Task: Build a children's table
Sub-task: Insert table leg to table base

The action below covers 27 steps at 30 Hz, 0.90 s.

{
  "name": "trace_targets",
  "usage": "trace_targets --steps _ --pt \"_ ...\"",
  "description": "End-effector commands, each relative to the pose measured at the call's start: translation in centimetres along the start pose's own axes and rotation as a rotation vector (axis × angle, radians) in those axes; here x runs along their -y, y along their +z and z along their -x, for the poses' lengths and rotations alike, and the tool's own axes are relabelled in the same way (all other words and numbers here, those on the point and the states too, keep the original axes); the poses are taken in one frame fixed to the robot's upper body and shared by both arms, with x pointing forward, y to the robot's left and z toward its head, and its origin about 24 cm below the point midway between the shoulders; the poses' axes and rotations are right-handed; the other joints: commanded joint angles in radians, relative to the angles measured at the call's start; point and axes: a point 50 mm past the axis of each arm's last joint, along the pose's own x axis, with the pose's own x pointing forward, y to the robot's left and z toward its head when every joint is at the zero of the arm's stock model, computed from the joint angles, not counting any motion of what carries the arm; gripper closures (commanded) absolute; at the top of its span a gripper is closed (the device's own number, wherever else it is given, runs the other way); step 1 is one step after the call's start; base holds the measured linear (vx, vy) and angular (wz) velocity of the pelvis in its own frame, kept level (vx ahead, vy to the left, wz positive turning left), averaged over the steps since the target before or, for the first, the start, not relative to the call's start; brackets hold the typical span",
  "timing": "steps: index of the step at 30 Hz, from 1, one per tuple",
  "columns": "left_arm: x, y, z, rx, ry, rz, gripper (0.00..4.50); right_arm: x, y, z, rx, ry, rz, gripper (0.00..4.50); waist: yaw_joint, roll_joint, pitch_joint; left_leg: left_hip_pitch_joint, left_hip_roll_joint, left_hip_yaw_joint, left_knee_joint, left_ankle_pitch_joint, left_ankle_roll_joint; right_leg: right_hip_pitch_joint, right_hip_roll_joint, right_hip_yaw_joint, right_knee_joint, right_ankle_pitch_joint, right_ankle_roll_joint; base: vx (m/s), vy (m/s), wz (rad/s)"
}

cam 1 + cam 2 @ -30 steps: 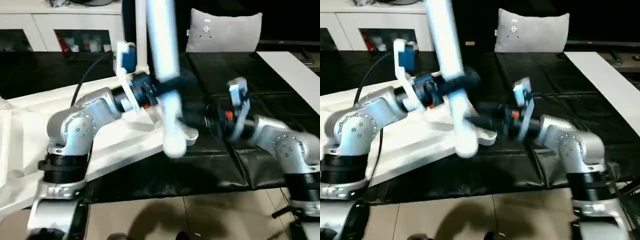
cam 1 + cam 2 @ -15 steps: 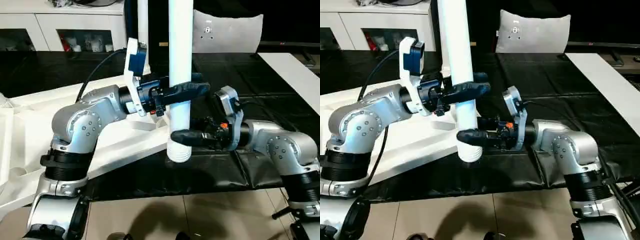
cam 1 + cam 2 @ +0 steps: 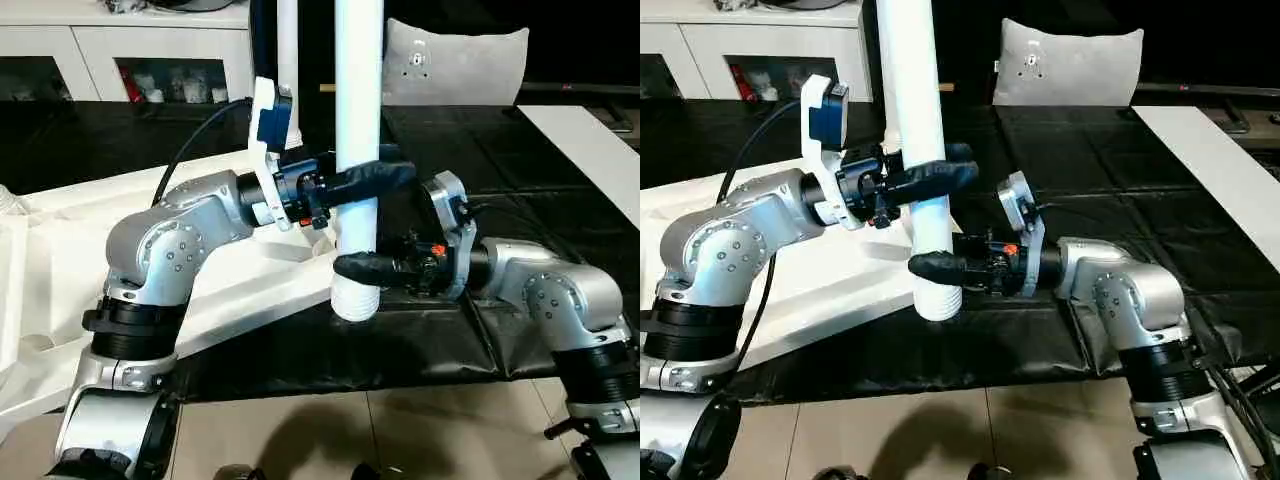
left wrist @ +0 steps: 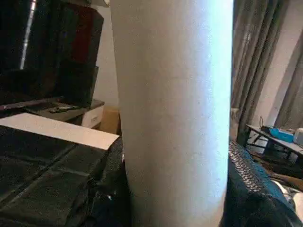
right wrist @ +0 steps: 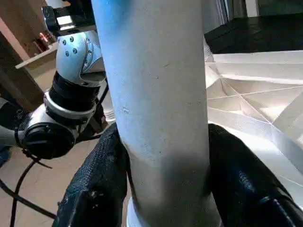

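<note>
A white tube leg [image 3: 358,100] stands upright over the front edge of the black table, its ribbed lower end [image 3: 353,300] hanging free. My left gripper [image 3: 362,180] is shut on the leg at mid-height. My right gripper [image 3: 358,268] is shut on the same leg just below, its fingers [image 5: 94,189] pressed against both sides of the tube. The white table top [image 3: 50,250] lies upside down to the left, and its ribbed underside [image 5: 255,94] appears in the right wrist view. A second leg [image 3: 288,60] rises behind my left wrist.
The black-sheeted work table [image 3: 540,180] stretches to the right, with a white board [image 3: 590,140] along its far right. A grey cushion [image 3: 455,60] and white cabinets [image 3: 120,50] stand at the back. Tiled floor [image 3: 400,430] lies below the front edge.
The leg has swung from tilted to upright in my left gripper. My right gripper, open and off to the right a second ago, has moved in and closed around the leg's lower part.
</note>
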Motion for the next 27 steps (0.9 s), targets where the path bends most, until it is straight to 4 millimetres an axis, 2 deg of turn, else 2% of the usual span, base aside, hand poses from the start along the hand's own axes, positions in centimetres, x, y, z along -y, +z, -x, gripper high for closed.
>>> trace_targets --steps 1,2,3,5,8,10,12,13,15,17,18,20,22,24,27 --pt "-0.2 0.2 -0.3 -0.004 0.031 -0.028 2.62 0.0 0.7 -0.2 0.023 -0.006 0.024 2.46 0.0 -0.008 -0.082 -0.017 0.002 0.028 -0.064 -0.075 0.043 0.087 -0.048 0.032 -0.091 -0.52 0.077 0.0 0.0 0.0" --pt "-0.1 0.2 -0.3 0.004 0.032 -0.03 2.62 0.0 0.7 -0.3 0.029 -0.011 0.028 2.47 0.0 -0.008 -0.082 -0.016 0.002 0.028 -0.064 -0.074 0.044 0.087 -0.048 0.032 -0.092 -0.519 0.076 0.0 0.0 0.0" --pt "-0.1 0.2 -0.3 0.01 0.037 -0.029 2.27 0.0 0.7 -0.3 0.033 -0.014 0.031 2.51 0.0 -0.008 -0.083 -0.017 0.002 0.028 -0.064 -0.07 0.045 0.088 -0.048 0.033 -0.09 -0.514 0.075 0.0 0.0 0.0" --pt "-0.1 0.3 -0.3 0.022 0.048 -0.025 1.92 0.0 0.7 -0.4 0.04 -0.021 0.037 2.51 0.0 -0.007 -0.082 -0.017 0.004 0.027 -0.064 -0.068 0.045 0.087 -0.049 0.033 -0.09 -0.507 0.07 0.0 0.0 0.0" --pt "-0.6 0.5 -0.1 0.049 0.118 -0.034 1.8 0.2 0.7 -0.9 0.073 -0.076 0.063 2.52 -0.001 -0.008 -0.083 -0.017 0.005 0.026 -0.066 -0.063 0.041 0.087 -0.049 0.034 -0.088 -0.5 0.067 0.0 0.0 0.0" --pt "-0.7 0.5 0.1 0.052 0.134 -0.046 1.46 0.3 0.6 -1.0 0.079 -0.095 0.072 2.55 -0.002 -0.008 -0.082 -0.017 0.003 0.027 -0.066 -0.068 0.039 0.087 -0.05 0.034 -0.091 -0.508 0.073 0.0 0.0 0.0" --pt "-0.8 0.4 0.2 0.054 0.149 -0.055 1.42 0.4 0.6 -1.1 0.083 -0.113 0.081 2.55 -0.001 -0.006 -0.082 -0.017 0.004 0.026 -0.067 -0.069 0.039 0.088 -0.051 0.034 -0.09 -0.508 0.075 0.0 0.0 0.0" --pt "-1.1 0.1 0.5 0.049 0.224 -0.12 1.33 0.8 0.7 -1.5 0.124 -0.2 0.106 2.55 -0.002 -0.007 -0.082 -0.018 0.005 0.024 -0.068 -0.064 0.037 0.086 -0.052 0.036 -0.09 -0.499 0.077 0.0 0.0 0.0" --pt "-1.3 -0.2 0.7 0.045 0.277 -0.17 1.07 1.2 0.8 -1.8 0.161 -0.267 0.118 2.55 -0.009 -0.006 -0.082 -0.018 0.002 0.026 -0.068 -0.069 0.029 0.087 -0.051 0.033 -0.092 -0.507 0.084 0.0 0.0 0.0" --pt "-1.5 -0.5 0.8 0.039 0.34 -0.21 1.0 1.6 0.9 -2.1 0.188 -0.326 0.131 2.55 -0.013 -0.002 -0.082 -0.016 0.005 0.023 -0.071 -0.075 0.024 0.085 -0.052 0.033 -0.091 -0.505 0.088 0.0 0.0 0.0" --pt "-1.9 -0.7 0.7 0.037 0.461 -0.312 1.0 2.3 1.2 -2.6 0.244 -0.436 0.15 2.56 -0.019 -0.008 -0.083 -0.017 0.007 0.023 -0.072 -0.076 0.025 0.086 -0.053 0.034 -0.091 -0.496 0.089 0.0 0.0 0.0" --pt "-2.0 -0.9 0.5 0.035 0.497 -0.354 1.0 2.5 1.2 -2.8 0.266 -0.476 0.154 2.56 -0.02 -0.005 -0.082 -0.015 0.007 0.022 -0.073 -0.072 0.023 0.083 -0.053 0.035 -0.092 -0.493 0.086 0.0 0.0 0.0" --pt "-1.9 -1.2 0.1 0.043 0.524 -0.392 1.0 2.9 1.4 -3.0 0.302 -0.541 0.159 2.56 -0.019 -0.008 -0.084 -0.017 0.009 0.021 -0.075 -0.063 0.025 0.087 -0.055 0.039 -0.087 -0.471 0.078 0.0 0.0 0.0" --pt "-1.9 -1.3 0.0 0.048 0.536 -0.403 1.0 3.0 1.5 -3.2 0.315 -0.572 0.165 2.56 -0.019 -0.005 -0.085 -0.017 0.013 0.021 -0.076 -0.044 0.027 0.087 -0.057 0.046 -0.077 -0.433 0.055 0.0 0.0 0.0" --pt "-2.5 -1.8 -0.8 0.074 0.697 -0.466 1.0 3.5 1.8 -3.8 0.335 -0.661 0.207 2.56 -0.021 -0.007 -0.086 -0.02 0.013 0.021 -0.075 -0.027 0.03 0.088 -0.057 0.051 -0.07 -0.395 0.039 0.0 0.0 0.0"
